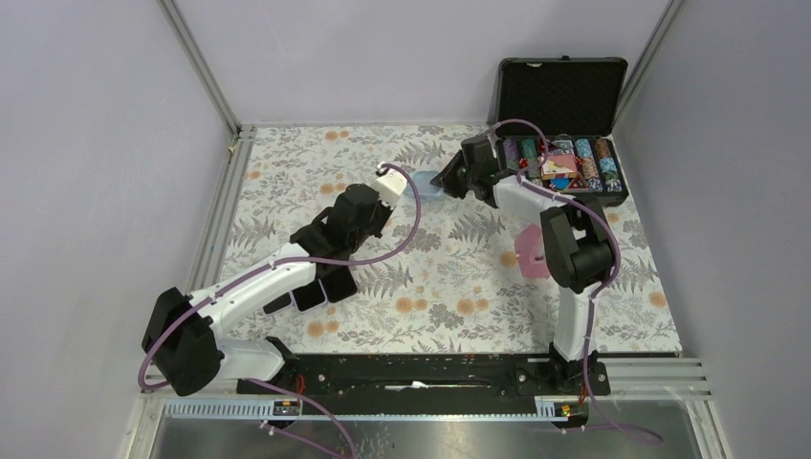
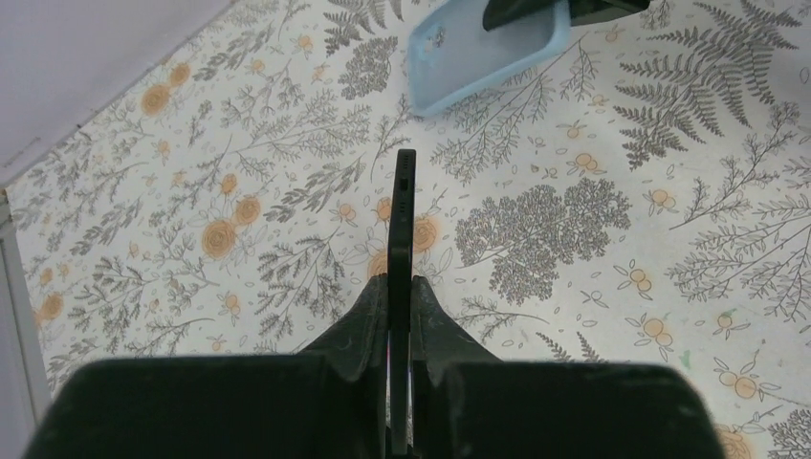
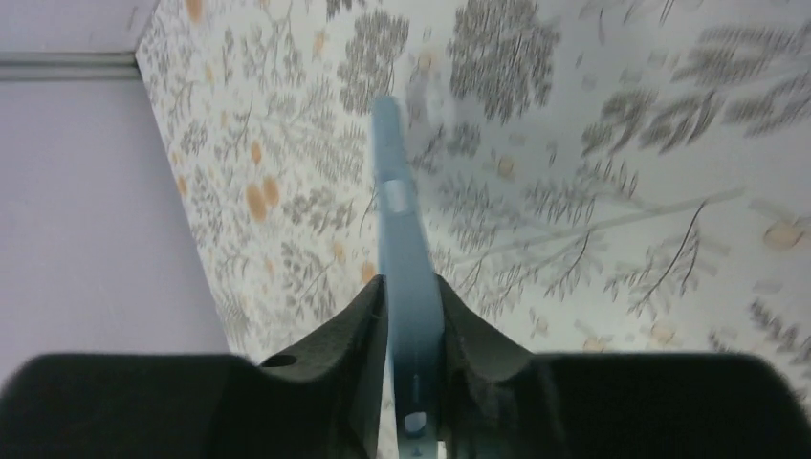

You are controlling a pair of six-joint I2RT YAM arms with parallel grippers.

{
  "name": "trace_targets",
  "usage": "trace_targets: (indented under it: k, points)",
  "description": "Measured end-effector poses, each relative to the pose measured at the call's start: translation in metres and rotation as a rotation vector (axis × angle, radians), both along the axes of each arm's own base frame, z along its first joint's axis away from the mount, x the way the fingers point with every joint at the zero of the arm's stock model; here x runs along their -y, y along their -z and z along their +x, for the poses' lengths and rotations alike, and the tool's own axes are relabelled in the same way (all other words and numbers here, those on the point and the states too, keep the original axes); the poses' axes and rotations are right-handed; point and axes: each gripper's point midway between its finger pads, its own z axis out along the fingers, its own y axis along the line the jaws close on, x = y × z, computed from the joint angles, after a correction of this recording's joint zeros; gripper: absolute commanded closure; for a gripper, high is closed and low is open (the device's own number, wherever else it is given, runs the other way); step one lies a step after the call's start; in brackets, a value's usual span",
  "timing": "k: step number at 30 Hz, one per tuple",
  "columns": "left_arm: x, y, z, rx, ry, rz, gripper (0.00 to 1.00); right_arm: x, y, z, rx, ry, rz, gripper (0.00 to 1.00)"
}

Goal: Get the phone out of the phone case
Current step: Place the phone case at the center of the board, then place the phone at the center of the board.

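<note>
— While we are looking down from above, what is taking up most of the view?

— A floral-print surface (image 1: 449,287) is filling the middle, with plain lilac walls (image 1: 96,143) and metal frame posts (image 1: 201,67) standing around it.

— And where is the phone sitting?

— The left tool (image 2: 400,298) is clamping the black phone (image 2: 403,220) by its flat faces, over the far middle of the surface. It is standing on edge, with its long axis running straight out from the fingers. Its free end is pointing toward the blue phone case (image 2: 478,53) and is staying clear of it.

— Who is holding the case?

— The right tool (image 3: 413,287) is pinching it edge-on, one finger pressing each side. In the left wrist view its hollow side is facing up, and the phone is lying outside it.

— Any other containers?

— A black briefcase (image 1: 564,91) is sitting open at the far right corner with its lid standing up. Rows of poker chips (image 1: 585,158) and some cards (image 1: 559,170) are lying in its tray. A small pink object (image 1: 529,251) is lying beside the right arm.
</note>
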Motion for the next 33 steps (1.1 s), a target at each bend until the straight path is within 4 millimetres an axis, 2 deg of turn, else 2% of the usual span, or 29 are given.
trace_targets:
  k: [3,6,10,13,17,19,21,23,26,29,31,33]
  points:
    - [0.004,-0.006,0.003,0.026,0.014,-0.010,1.00,0.012,0.000,0.021,0.020,0.045,-0.030,0.51]
    - [0.009,-0.008,0.008,0.052,0.033,-0.012,1.00,0.024,-0.009,0.035,0.050,0.081,-0.066,0.42]
    - [0.019,0.006,0.016,0.039,0.065,0.020,1.00,0.035,-0.021,0.049,0.054,0.092,-0.128,0.24]
    - [0.027,0.022,0.022,0.016,0.087,0.058,1.00,0.048,-0.017,0.044,0.018,0.100,-0.196,0.16]
    - [0.035,0.032,0.028,0.009,0.120,0.090,1.00,0.071,-0.009,0.021,-0.049,0.089,-0.291,0.14]
    - [0.042,0.032,0.035,0.025,0.141,0.104,1.00,0.085,-0.017,0.008,-0.064,0.084,-0.308,0.14]
    - [0.049,0.032,0.040,0.044,0.160,0.121,1.00,0.102,-0.035,-0.004,-0.059,0.089,-0.296,0.14]
    - [0.057,0.034,0.047,0.062,0.180,0.149,1.00,0.120,-0.065,-0.012,-0.021,0.112,-0.264,0.14]
    - [0.078,0.038,0.058,0.094,0.221,0.205,1.00,0.145,-0.125,-0.023,0.085,0.151,-0.216,0.15]
    - [0.102,0.048,0.062,0.126,0.277,0.279,1.00,0.155,-0.182,-0.043,0.203,0.162,-0.171,0.15]
    - [0.118,0.058,0.064,0.158,0.318,0.362,1.00,0.158,-0.206,-0.059,0.256,0.159,-0.145,0.15]
    - [0.130,0.071,0.067,0.176,0.358,0.444,1.00,0.162,-0.217,-0.074,0.281,0.154,-0.122,0.16]
